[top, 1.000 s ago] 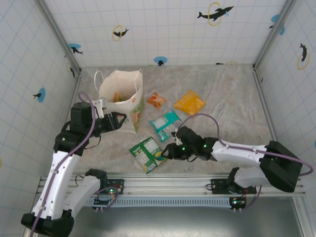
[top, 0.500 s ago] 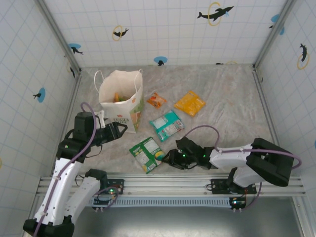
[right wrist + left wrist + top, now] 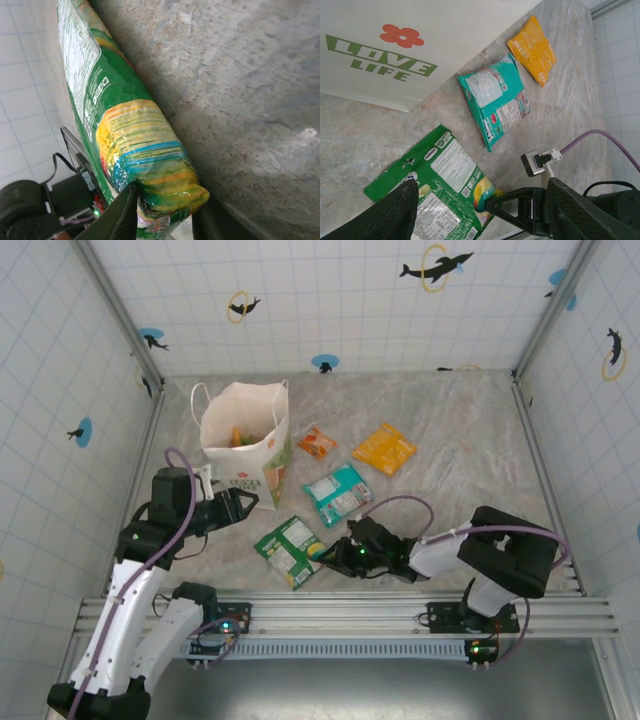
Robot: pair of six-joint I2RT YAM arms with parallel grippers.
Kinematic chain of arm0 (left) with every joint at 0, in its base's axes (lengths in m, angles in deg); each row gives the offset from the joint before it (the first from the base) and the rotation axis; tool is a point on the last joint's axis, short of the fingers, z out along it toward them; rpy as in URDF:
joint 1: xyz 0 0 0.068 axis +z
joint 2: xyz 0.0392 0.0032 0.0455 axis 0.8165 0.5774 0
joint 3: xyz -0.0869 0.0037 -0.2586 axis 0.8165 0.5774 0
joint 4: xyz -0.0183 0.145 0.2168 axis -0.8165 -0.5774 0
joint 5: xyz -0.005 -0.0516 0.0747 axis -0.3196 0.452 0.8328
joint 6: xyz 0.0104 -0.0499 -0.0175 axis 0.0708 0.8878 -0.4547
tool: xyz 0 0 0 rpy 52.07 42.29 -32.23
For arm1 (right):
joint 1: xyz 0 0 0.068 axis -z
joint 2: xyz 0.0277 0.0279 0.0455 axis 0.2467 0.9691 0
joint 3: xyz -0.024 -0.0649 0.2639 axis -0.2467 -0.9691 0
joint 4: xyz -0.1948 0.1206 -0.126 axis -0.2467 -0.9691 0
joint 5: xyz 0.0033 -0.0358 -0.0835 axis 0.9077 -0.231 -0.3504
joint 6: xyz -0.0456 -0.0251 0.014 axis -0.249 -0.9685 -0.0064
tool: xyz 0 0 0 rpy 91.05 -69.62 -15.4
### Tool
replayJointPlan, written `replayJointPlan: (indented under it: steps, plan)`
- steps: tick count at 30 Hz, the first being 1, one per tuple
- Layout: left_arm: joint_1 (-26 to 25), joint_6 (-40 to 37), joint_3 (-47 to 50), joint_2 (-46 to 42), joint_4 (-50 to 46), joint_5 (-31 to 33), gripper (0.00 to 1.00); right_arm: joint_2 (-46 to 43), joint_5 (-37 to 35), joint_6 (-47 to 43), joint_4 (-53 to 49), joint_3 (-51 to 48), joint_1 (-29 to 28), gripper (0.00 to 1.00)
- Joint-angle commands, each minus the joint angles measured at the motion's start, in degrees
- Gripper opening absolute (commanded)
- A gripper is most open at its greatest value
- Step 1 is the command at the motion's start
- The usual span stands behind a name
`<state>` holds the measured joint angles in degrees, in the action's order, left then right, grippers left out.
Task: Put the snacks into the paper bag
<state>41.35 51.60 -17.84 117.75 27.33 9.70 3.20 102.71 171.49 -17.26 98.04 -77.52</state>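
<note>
The right jaws pinch the end of the green packet (image 3: 125, 135) lying on the tabletop (image 3: 455, 430); the left jaws hang released beside the bag (image 3: 243, 472).

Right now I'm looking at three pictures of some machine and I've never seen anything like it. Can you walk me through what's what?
These are two robot arms bolted at the near edge of a table, each ending in a two-finger gripper. One picture looks down from above. The other two come from a small camera on each wrist.

A white paper bag stands on the table, open at the top, with something orange showing inside. Four snack packets lie outside it: a small orange packet, a yellow-orange packet, a teal packet and a green packet.

The right gripper pinches one end of the green packet, and the right wrist picture shows that close up. The left gripper hangs open beside the bag, holding nothing.
</note>
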Motion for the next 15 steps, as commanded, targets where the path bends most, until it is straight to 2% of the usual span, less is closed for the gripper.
replayJointPlan:
  steps: [1,4,9,15]
  plan:
    - [0.5,-1.6,0.5,0.1,-0.2,-0.8,0.68,1.0,-2.5,-0.7,0.5,-0.6,0.5,0.21]
    - [0.5,-2.4,0.6,0.1,0.1,-0.9,0.68,-0.5,-2.8,-2.2,-0.3,-1.3,0.4,0.11]
    - [0.5,-4.0,0.3,0.4,0.9,-1.5,0.68,-5.2,-4.1,-6.5,-5.8,-1.2,0.1,0.01]
    - [0.5,-6.8,-1.0,0.5,3.2,-3.5,0.66,-13.3,-8.4,-15.1,-18.9,0.4,0.2,0.00]
